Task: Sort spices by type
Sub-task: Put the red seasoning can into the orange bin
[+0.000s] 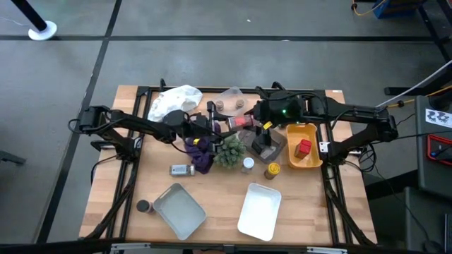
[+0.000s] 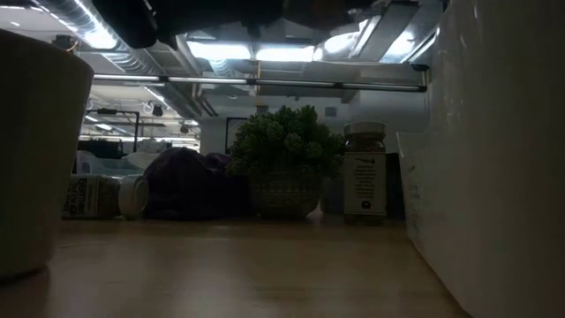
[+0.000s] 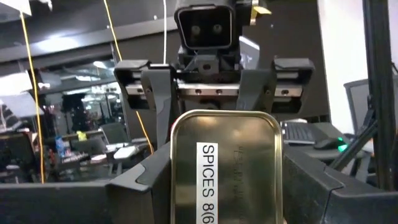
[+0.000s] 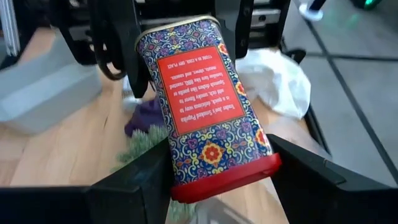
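In the low view a pale tub (image 2: 35, 150) cut off at one side and a white tray wall (image 2: 494, 159) at the other crowd the front. Past them come a jar lying on its side (image 2: 101, 196), a dark cloth (image 2: 190, 184), a plant (image 2: 287, 159) and an upright white-capped jar (image 2: 365, 172). Neither gripper shows there; only dark arm undersides cross the top.

From above, the nearest things are two white trays (image 1: 260, 210) and a small dark-capped jar (image 1: 144, 207) near the tabletop's (image 1: 219, 204) front edge. Further back the two grippers meet over the middle, and their join is a dark tangle. Only a reddish patch of the tin (image 1: 242, 121) shows between them (its pattern cannot be made out). A yellow bin (image 1: 302, 166) holds a red jar (image 1: 304, 147).

The wrist views fill this in. The right gripper (image 4: 211, 171) has its jaws part open around the tin's red-rimmed end, a red label facing the camera. The left gripper (image 3: 224, 180) has its jaws clamped on the other end, showing a plain metal face marked "SPICES", its last characters cut off. So the left gripper holds the tin, lifted clear of the tabletop.
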